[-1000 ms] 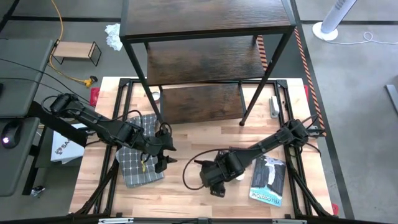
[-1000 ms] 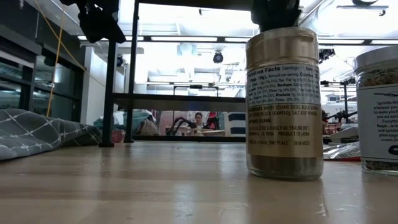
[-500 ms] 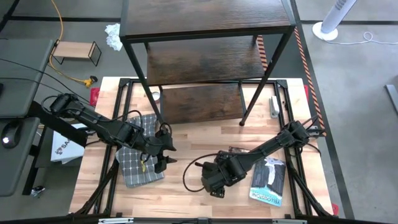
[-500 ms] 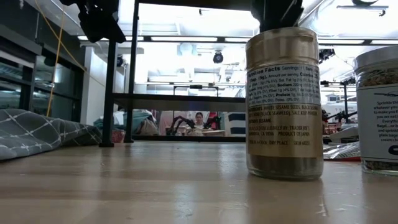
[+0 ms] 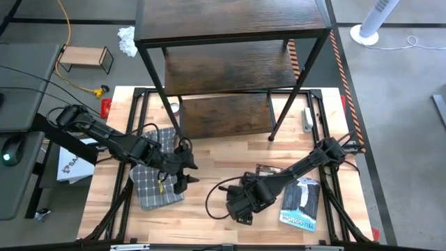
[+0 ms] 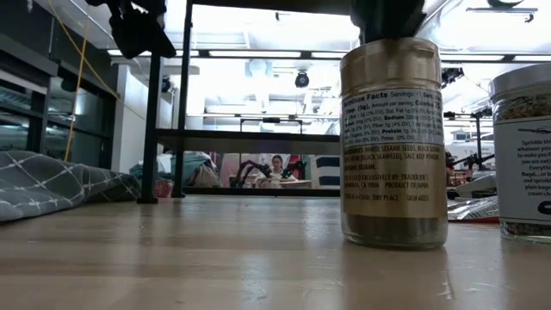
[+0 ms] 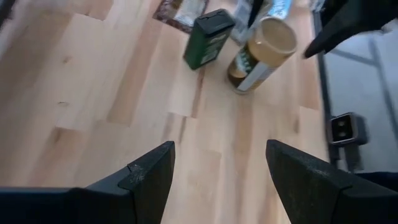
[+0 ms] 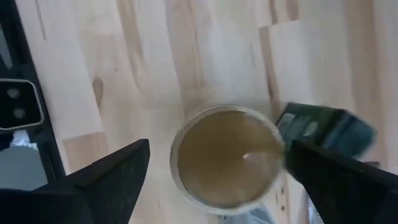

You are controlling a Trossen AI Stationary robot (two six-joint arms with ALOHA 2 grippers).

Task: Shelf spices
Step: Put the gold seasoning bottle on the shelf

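**Right gripper over gold-lidded jar**

Jar's top in full view in low view, below right arm; 2nd jar [image 6: 525,155] at frame edge half hidden. Since 1 s ago right gripper [image 8: 211,171] lowered slightly, fingers spread wide either side of spice jar [image 8: 225,163], not touching. Left gripper [image 7: 217,174] open, empty, over checked cloth [image 5: 155,183]. Green tin [image 7: 208,38] beside jar. Shelf [image 5: 230,63] behind, boards bare.

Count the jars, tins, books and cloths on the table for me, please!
Jars: 2, the tan-lidded jar and the grey-lidded jar
Tins: 1, the green tin
Books: 1, the book
Cloths: 1, the checked cloth
Total: 5
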